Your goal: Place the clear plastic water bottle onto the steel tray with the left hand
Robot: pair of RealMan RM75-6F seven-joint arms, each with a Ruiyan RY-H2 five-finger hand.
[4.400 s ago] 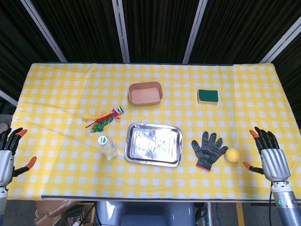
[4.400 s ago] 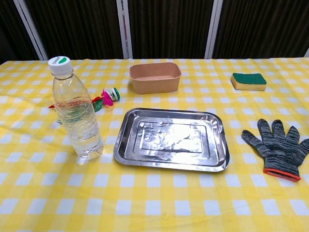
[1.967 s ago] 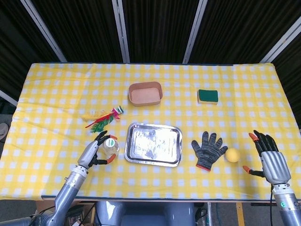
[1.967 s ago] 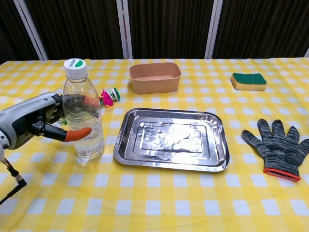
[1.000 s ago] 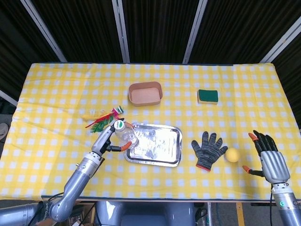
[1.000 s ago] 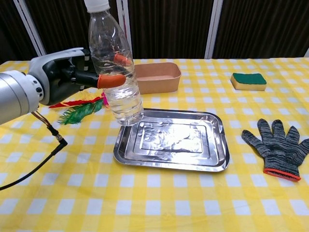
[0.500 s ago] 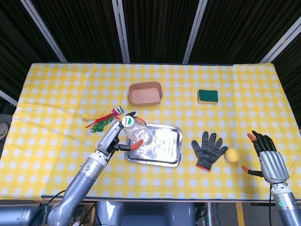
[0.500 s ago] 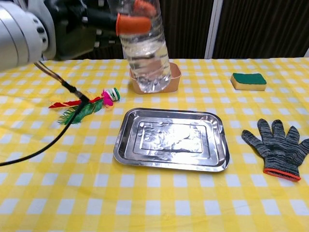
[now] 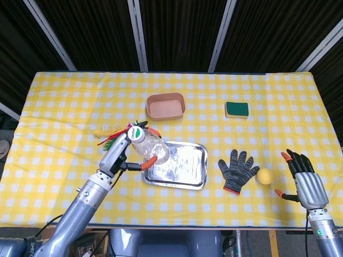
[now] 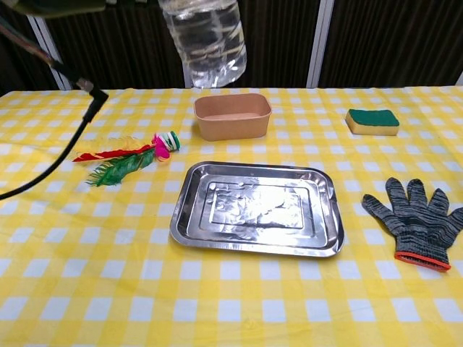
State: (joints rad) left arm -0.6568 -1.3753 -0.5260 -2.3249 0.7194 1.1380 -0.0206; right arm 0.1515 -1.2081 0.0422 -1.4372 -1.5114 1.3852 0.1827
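We're mid-carry: our left hand (image 9: 122, 152) grips the clear plastic water bottle (image 9: 148, 145), fingers wrapped round it, held high above the rectangular steel tray (image 10: 257, 210), near its left edge. Next we judge: lower it upright onto the tray, then let go. Chest view crops hand and bottle top. Right hand (image 9: 305, 183) idle, fingers spread, empty.
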